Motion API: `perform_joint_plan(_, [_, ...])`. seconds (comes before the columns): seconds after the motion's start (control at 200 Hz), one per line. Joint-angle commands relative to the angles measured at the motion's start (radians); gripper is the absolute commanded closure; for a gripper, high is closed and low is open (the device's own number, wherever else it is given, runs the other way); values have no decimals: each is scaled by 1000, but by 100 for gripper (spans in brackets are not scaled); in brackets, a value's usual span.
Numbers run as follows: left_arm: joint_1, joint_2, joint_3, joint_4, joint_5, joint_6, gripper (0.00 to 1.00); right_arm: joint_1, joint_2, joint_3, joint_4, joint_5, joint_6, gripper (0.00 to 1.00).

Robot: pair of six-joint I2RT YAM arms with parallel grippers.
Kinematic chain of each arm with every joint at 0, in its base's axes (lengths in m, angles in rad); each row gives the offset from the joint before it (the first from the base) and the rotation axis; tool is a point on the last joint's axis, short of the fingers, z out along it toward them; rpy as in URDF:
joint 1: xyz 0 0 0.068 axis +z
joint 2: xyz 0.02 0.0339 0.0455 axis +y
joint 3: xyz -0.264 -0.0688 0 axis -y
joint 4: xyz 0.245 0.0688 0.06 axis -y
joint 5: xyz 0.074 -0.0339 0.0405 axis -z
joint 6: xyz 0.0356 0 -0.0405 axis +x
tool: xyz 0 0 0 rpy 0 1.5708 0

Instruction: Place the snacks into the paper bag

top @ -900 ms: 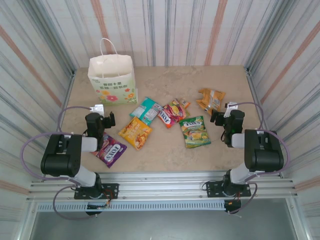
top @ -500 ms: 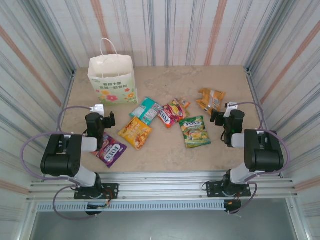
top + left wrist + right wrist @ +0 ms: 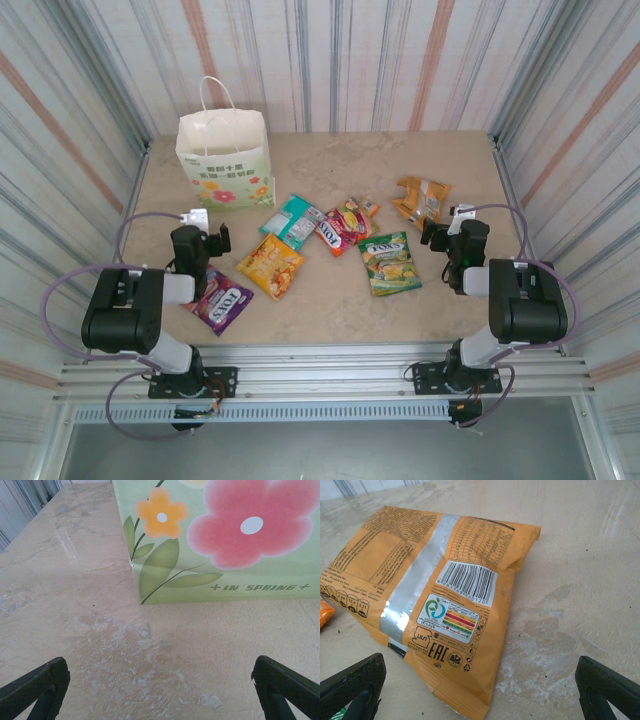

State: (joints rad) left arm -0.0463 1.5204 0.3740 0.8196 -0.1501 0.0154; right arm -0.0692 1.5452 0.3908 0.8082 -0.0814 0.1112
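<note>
White paper bag (image 3: 224,158) stands upright at the far left of the beige, stone-look counter (image 3: 340,165), mouth up, flower print facing the arms. Flat, glossy, crinkled snacks lie mid-counter: purple packet (image 3: 222,299) and yellow packet (image 3: 271,266) lie diagonal, with teal packet (image 3: 292,220), red packet (image 3: 342,225) and green packet (image 3: 389,262) alongside. Orange packet (image 3: 435,595) lies back side up, silver seam running near edge to far edge. Left end effector (image 3: 160,692) is spread wide and empty, facing the bag's bottom corner. Right end effector (image 3: 480,692) is spread wide and empty, near the orange packet.

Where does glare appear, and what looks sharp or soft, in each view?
Top external: even light, hardly any shadows. Left wrist: pale sheen on the table, paper bag print slightly soft. Right wrist: orange packet barcode sharp, its silver seam shiny.
</note>
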Motion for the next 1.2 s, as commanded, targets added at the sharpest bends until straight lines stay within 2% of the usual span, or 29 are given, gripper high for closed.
perform_joint_plan(0.0, [-6, -12, 17, 4, -8, 16, 1, 7, -1, 8, 14, 14, -23, 1])
perform_joint_plan(0.456, [8, -17, 14, 6, 22, 11, 1, 6, -6, 7, 22, 12, -22, 1])
perform_joint_plan(0.521, [6, -37, 34, -36, 25, 16, 1, 4, -42, 30, -41, 12, -20, 1])
perform_joint_plan(0.601, [-5, -112, 105, -232, 23, 21, 2, 0, -123, 95, -220, -3, -18, 1])
perform_joint_plan(0.676, [-8, -176, 173, -431, 15, -33, 2, -1, -192, 161, -398, -7, 11, 1])
perform_joint_plan(0.721, [-9, -218, 200, -528, 36, -65, 5, -5, -230, 203, -494, -18, 38, 1])
perform_joint_plan(0.822, [-33, -323, 242, -727, 50, -125, 10, -7, -308, 322, -743, -32, 160, 1])
perform_joint_plan(0.887, [-66, -395, 269, -851, 48, -159, 12, -13, -349, 395, -886, -109, 227, 1])
perform_joint_plan(1.017, [-147, -504, 358, -1067, 97, -217, 18, -9, -410, 460, -1003, -283, 314, 1])
perform_joint_plan(1.197, [-234, -493, 510, -1236, 207, -284, 27, 14, -421, 532, -1202, -250, 400, 1])
